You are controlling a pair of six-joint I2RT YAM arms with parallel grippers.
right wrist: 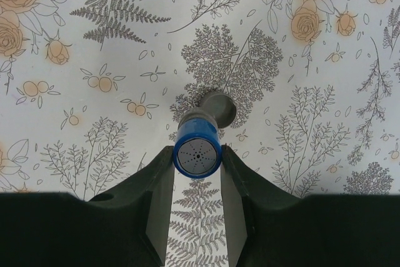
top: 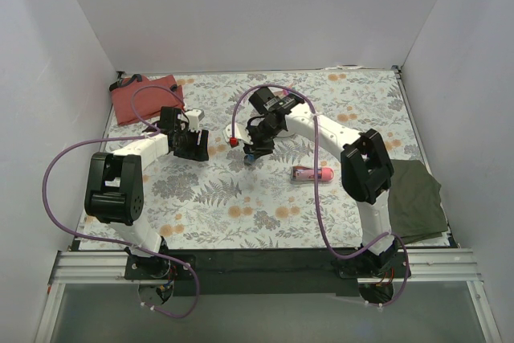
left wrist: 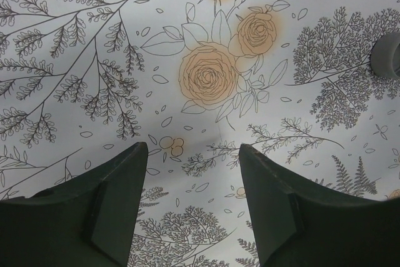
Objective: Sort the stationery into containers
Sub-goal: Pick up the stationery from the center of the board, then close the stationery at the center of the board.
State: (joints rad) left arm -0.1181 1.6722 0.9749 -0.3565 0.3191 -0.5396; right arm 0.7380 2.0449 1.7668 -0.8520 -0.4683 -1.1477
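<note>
The right hand [right wrist: 197,154] is closed on a blue-capped grey cylinder [right wrist: 200,136], perhaps a marker, pointing down at the floral counter [right wrist: 325,154]. The left hand [left wrist: 194,154] is spread wide and holds nothing.

Left arm [top: 120,174]: is reaching forward from its base, elbow bent, forearm angling right.
Left gripper [left wrist: 192,148]: is pointing down, fingers [left wrist: 119,198] standing wide apart, gripping nothing.
Right arm [top: 329,134]: is reaching forward, forearm stretching left.
Right gripper [right wrist: 197,157]: is pointing down, fingers pinching a blue-capped cylinder [right wrist: 199,136].
</note>
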